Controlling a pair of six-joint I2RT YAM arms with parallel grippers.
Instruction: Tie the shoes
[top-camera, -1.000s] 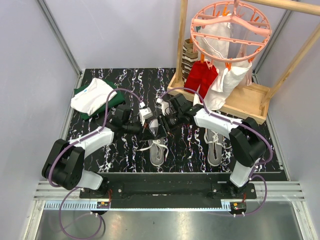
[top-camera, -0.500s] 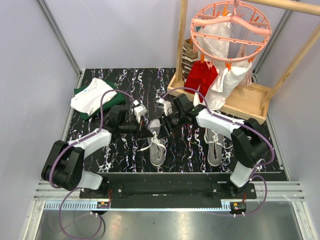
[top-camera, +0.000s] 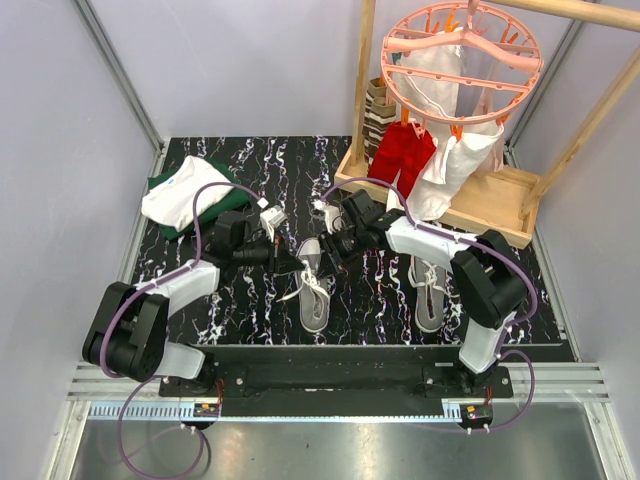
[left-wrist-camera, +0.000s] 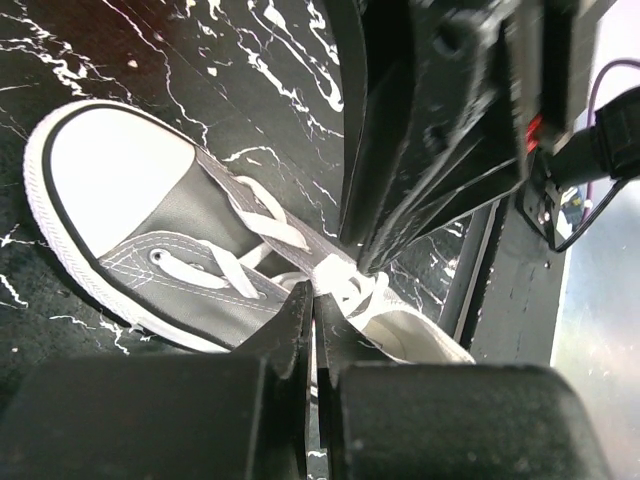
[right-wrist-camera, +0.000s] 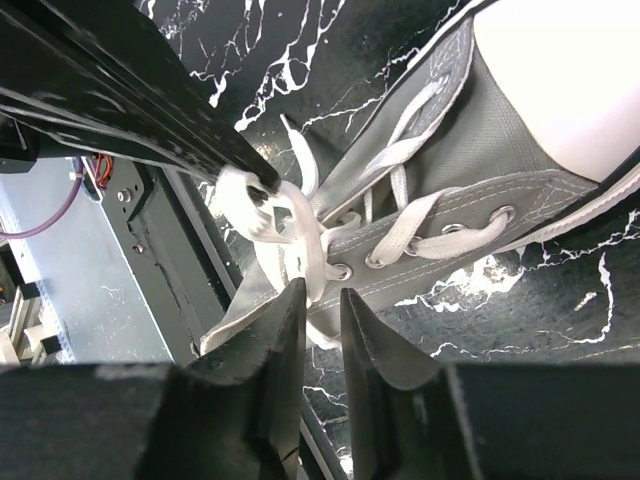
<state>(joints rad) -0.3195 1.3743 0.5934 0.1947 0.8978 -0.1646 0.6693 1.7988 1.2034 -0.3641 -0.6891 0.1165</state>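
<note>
Matt grey woven canvas shoe (left-wrist-camera: 190, 245), smooth white rubber toe cap (left-wrist-camera: 115, 175), flat woven cloth laces (right-wrist-camera: 300, 235), shiny metal eyelets (right-wrist-camera: 500, 213), glossy black marbled bench (left-wrist-camera: 200, 60), matt black plastic left end effector (left-wrist-camera: 312, 300), bare wood rack (top-camera: 495, 195), pink plastic hanger (top-camera: 460, 50)

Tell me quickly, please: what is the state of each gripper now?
Left gripper: closed on a white lace of the grey shoe.
Right gripper: fingers nearly together over that shoe; whether they hold anything cannot be told.
</note>
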